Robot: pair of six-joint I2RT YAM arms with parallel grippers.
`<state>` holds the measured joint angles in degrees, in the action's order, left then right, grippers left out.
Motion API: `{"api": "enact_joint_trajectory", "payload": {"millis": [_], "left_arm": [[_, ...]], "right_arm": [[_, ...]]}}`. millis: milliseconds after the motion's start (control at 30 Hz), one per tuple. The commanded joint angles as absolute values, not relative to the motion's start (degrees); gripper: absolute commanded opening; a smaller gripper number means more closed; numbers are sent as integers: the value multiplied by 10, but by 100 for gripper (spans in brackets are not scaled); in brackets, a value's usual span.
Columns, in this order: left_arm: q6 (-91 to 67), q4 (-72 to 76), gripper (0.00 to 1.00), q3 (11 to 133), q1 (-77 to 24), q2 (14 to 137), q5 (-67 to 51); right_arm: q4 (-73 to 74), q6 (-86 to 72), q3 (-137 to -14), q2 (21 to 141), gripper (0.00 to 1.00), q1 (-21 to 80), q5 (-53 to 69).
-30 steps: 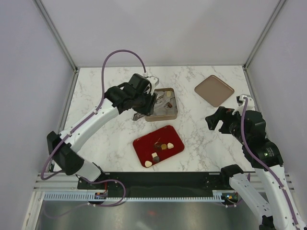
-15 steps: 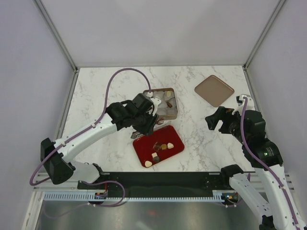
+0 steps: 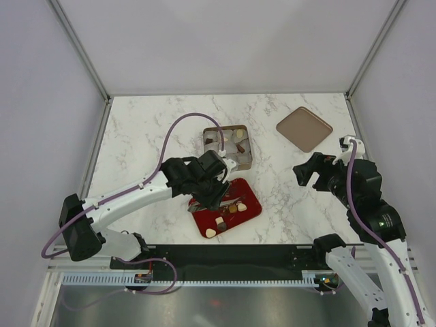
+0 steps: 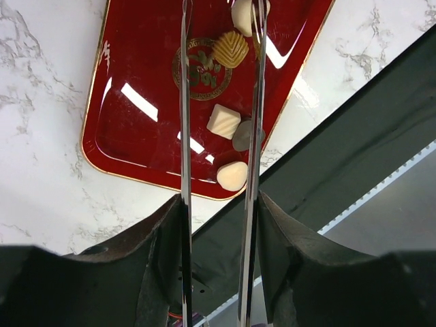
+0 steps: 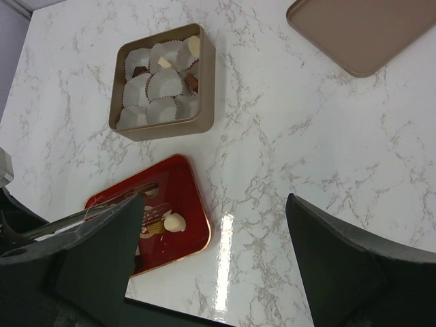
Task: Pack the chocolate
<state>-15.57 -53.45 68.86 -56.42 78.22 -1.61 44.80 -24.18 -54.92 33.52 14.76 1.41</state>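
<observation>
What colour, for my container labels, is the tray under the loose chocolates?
The tray is glossy red, gold-rimmed; left wrist view shows it best.

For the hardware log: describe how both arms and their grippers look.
The left arm and right arm are white tubes with black joints, each trailing a purple cable. The left gripper has long, thin, mirror-like metal blades on black mounts. The right gripper has broad black wedge fingers.

Both arms are white tubes with bulky black joints, the left arm point(image 3: 129, 197) and the right arm point(image 3: 397, 269) alike. A purple cable point(image 3: 194, 114) loops along each. The left hand point(image 4: 219, 27) carries two thin, shiny metal fingers point(image 4: 184, 102) in black housing. The right hand point(image 5: 218, 252) has broad matte black fingers point(image 5: 340, 259).
</observation>
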Motion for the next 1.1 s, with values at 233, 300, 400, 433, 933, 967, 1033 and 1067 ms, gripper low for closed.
{"api": "enact_joint_trajectory", "payload": {"millis": [233,300,400,433,933,967,1033,1067], "left_arm": [[-157,-510,54,684,-581,775,-39],[-156,-508,54,683,-584,779,-41],[-154,-508,55,681,-587,786,-41],[-153,-508,55,681,-587,788,-41],[-157,-508,54,676,-605,822,-11],[-157,-507,54,678,-605,822,-11],[-158,-508,53,679,-605,822,-7],[-158,-508,51,680,-605,823,-7]], "right_arm": [[447,-246,-566,323,93,148,5],[447,-247,-566,323,93,147,6],[448,-244,-569,326,93,148,6],[447,-244,-569,327,93,147,5],[446,-242,-570,321,93,148,4],[446,-242,-570,321,93,148,4],[446,-242,-570,319,94,148,4],[446,-241,-570,320,94,148,4]]}}
